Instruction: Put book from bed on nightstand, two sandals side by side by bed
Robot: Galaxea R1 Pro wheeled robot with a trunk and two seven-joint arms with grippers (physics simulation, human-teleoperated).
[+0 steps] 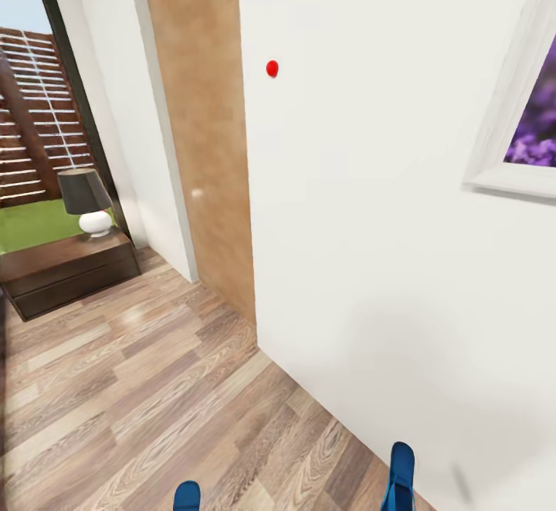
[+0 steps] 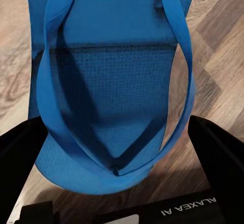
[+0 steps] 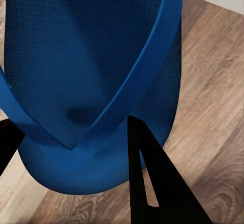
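At the bottom edge of the head view two blue flip-flop tips poke into frame, the left sandal [image 1: 187, 495] lower centre-left and the right sandal [image 1: 400, 476] lower right, close to the white wall [image 1: 371, 225]. In the left wrist view the left sandal [image 2: 114, 89] lies strap-side up between the black fingers [image 2: 218, 153] of the left gripper [image 2: 119, 176], its toe end and strap junction sitting between them; the jaws are clamped on it. In the right wrist view the right sandal [image 3: 89, 82] hangs over wood planks with one dark finger [image 3: 152, 183] of the right gripper [image 3: 76, 153] crossing its toe edge and another at the frame's lower left; these jaws are closed on the sandal too.

Beyond, the wood-plank floor [image 1: 154, 387] runs open toward the upper left. The wall's base cuts diagonally from lower right to centre, narrowing the floor there. A brown door [image 1: 205, 125] stands past the wall's corner. At far left sits the nightstand [image 1: 66, 272] bearing a black-shaded lamp [image 1: 86, 201], against a dark-framed window [image 1: 35, 109]. A purple picture [image 1: 533, 117] hangs at the upper right, and a red dot [image 1: 272, 69] marks the wall.
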